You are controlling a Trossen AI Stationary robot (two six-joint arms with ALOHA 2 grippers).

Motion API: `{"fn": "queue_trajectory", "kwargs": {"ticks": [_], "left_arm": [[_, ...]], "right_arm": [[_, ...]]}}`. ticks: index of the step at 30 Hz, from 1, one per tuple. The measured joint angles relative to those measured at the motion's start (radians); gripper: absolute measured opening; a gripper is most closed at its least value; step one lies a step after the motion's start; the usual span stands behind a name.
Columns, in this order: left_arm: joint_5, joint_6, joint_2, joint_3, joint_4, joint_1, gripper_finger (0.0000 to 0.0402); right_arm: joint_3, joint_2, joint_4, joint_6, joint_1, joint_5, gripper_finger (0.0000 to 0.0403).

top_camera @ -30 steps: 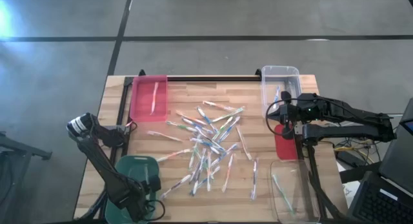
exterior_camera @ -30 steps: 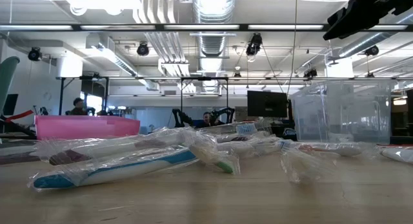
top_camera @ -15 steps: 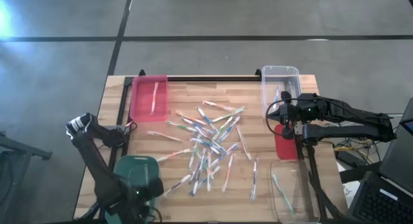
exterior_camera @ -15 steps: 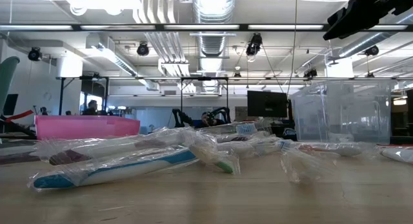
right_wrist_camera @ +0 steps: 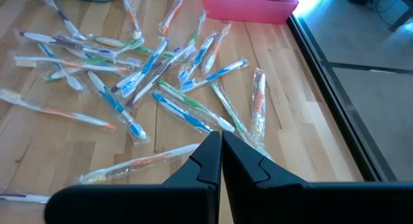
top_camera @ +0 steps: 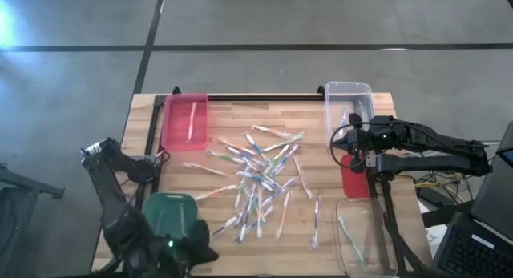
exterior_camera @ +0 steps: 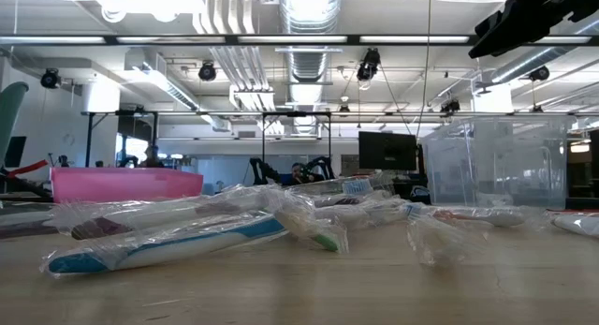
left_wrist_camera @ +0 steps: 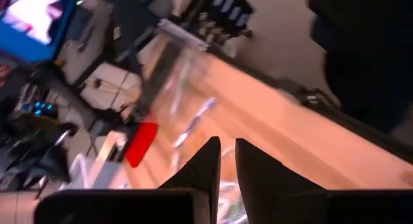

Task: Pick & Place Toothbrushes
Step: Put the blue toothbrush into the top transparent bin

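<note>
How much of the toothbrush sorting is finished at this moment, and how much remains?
Only a start is done: one toothbrush lies in the pink bin, and a few show in the clear bins on the right. Nothing seems in hand: the left gripper is beside the green bin, the right gripper waits shut. The main pile is still on the table.

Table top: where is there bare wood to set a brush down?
Bare wood lies between the pink bin and the clear bin, along the black rail. The table centre is crowded with toothbrushes, down to the green bin.
</note>
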Motion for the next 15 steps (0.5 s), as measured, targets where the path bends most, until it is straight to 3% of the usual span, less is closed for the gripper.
{"fn": "queue_trajectory", "kwargs": {"ticks": [5, 9, 15], "left_arm": [[-0.001, -0.1, -0.111, -0.044, 0.012, 0.156, 0.0053], [0.017, -0.145, -0.242, -0.162, 0.068, 0.298, 0.0053], [0.027, -0.07, -0.496, -0.482, 0.425, 0.484, 0.0053]], "right_arm": [[0.0, 0.0, 0.0, 0.0, 0.0, 0.0, 0.0008], [0.0, 0.0, 0.002, 0.023, -0.003, 0.002, 0.0008], [0.0, -0.008, 0.003, 0.202, -0.007, 0.051, 0.0008]]}}
